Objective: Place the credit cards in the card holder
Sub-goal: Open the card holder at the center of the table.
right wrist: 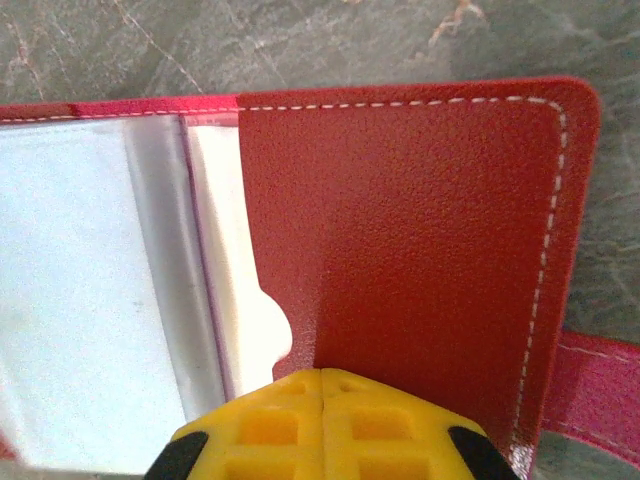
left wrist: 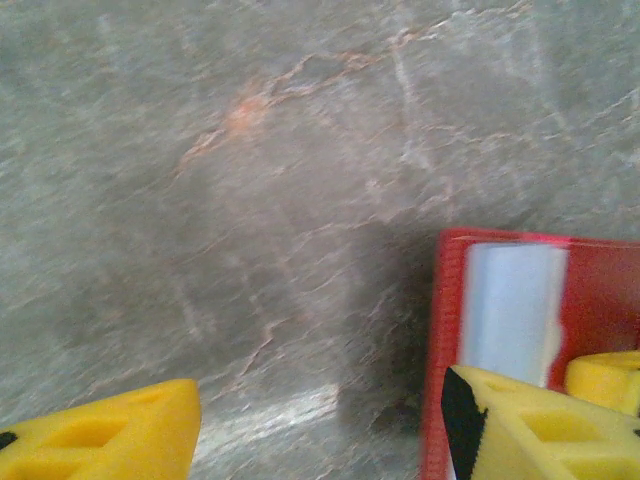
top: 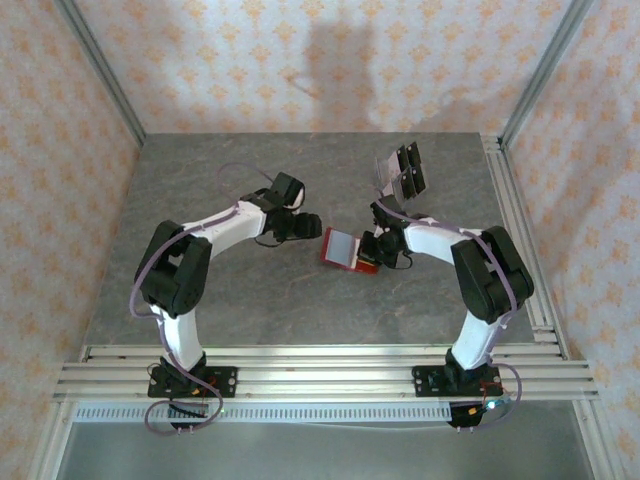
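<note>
The holder (right wrist: 420,250) lies open across the frame. Its red cover with white stitching takes up the right, and a clear sleeve (right wrist: 90,300) over a pale insert is on the left. A red tab (right wrist: 600,385) sticks out at lower right. At bottom centre the right gripper (right wrist: 322,400) has its yellow fingers pressed together over the cover's lower edge. Grey veined table (right wrist: 300,40) runs along the top.

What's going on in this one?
Two robot arms are working on a red wallet that lies open on the table. The right gripper is shut at the edge of the wallet's cover; whether it actually pinches the cover is hard to tell. The left gripper is open beside the wallet, one finger over its edge. The cards lie in a cluster farther back, none picked up yet.
</note>
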Controlling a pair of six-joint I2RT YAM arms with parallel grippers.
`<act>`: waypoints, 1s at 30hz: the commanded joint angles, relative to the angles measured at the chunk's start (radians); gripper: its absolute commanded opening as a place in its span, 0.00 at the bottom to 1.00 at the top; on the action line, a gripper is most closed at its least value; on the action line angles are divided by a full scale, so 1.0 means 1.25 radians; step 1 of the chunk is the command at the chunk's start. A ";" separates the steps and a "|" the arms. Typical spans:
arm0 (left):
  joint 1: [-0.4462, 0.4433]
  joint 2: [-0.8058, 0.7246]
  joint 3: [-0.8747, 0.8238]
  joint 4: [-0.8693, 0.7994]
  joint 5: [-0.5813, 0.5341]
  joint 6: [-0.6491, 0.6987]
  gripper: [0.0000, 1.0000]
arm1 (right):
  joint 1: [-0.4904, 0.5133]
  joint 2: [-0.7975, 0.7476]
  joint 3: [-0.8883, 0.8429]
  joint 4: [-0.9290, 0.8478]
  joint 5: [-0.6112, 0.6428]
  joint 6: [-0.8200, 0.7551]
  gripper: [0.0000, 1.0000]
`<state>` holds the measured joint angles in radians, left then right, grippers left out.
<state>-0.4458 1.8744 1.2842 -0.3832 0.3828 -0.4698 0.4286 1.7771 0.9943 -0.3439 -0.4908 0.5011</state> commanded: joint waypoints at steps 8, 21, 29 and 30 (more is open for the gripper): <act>-0.020 0.083 0.058 0.063 0.077 -0.029 0.66 | -0.008 0.082 -0.064 0.014 0.087 0.003 0.02; -0.024 0.088 0.002 0.195 0.128 -0.100 0.46 | -0.010 0.092 -0.068 0.017 0.092 -0.001 0.02; -0.025 0.087 -0.021 0.249 0.154 -0.125 0.36 | -0.011 0.101 -0.070 0.019 0.092 -0.005 0.02; -0.025 0.087 -0.023 0.253 0.155 -0.126 0.33 | -0.011 0.101 -0.070 0.019 0.092 -0.005 0.02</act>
<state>-0.4713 2.0075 1.2720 -0.1181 0.5526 -0.6086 0.4217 1.7866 0.9737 -0.3130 -0.5068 0.5011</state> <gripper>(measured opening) 0.345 0.041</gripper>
